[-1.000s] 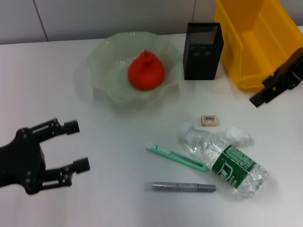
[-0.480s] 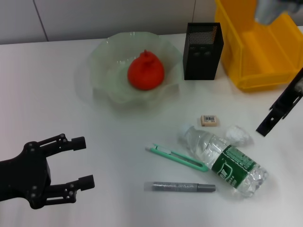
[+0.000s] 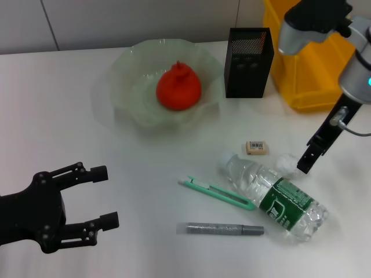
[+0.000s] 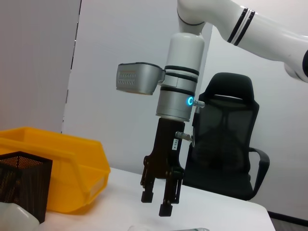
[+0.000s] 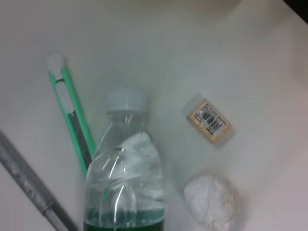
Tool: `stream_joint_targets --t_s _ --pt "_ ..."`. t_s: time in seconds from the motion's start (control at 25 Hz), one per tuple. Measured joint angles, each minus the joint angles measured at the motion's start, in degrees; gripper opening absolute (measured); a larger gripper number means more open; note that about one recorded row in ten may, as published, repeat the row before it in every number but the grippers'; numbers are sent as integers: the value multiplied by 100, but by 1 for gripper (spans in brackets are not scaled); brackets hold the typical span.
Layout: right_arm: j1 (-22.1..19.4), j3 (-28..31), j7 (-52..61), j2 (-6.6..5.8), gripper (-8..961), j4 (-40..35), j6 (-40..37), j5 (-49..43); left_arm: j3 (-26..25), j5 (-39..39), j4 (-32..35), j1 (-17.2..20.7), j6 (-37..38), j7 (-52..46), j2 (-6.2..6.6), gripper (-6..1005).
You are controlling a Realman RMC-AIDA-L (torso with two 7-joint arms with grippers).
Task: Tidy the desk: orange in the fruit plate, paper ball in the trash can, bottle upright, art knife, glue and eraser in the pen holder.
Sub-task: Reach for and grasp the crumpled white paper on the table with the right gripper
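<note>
My right claw (image 3: 305,164) hangs fingers-down over the right side of the desk (image 3: 69,116), just beside the paper ball (image 3: 288,163). In the left wrist view its two fingers stand a little apart, gripping nothing. The paper ball lies on the desk surface, on the side of my fingertips toward the desk's middle, between the eraser (image 3: 256,147) and the bottle (image 3: 273,196). It sits close against the bottle's shoulder.

The bottle lies flat. Its long axis runs diagonally, cap toward the fruit plate (image 3: 124,69), base toward the near right corner. The knife (image 3: 216,193) and the glue stick (image 3: 224,229) lie beside it on the left. The orange (image 3: 178,87) already rests in the fruit plate.

My left claw (image 3: 95,198) is spread wide and empty at the near left, well apart from every loose item. The right arm is therefore the nearer one for the paper ball. I judge the next move needs a short sideways shift toward the ball, then a descent. The trash can (image 3: 313,69) stands behind the claw, beside the pen holder (image 3: 248,61).
</note>
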Motion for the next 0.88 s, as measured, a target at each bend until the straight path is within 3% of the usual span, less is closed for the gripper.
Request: stream_joint_targets --t_s 0.88 --pt "39 -488 173 49 729 906 1096 297 -29 302 -161 -5 -199 251 -76 841"
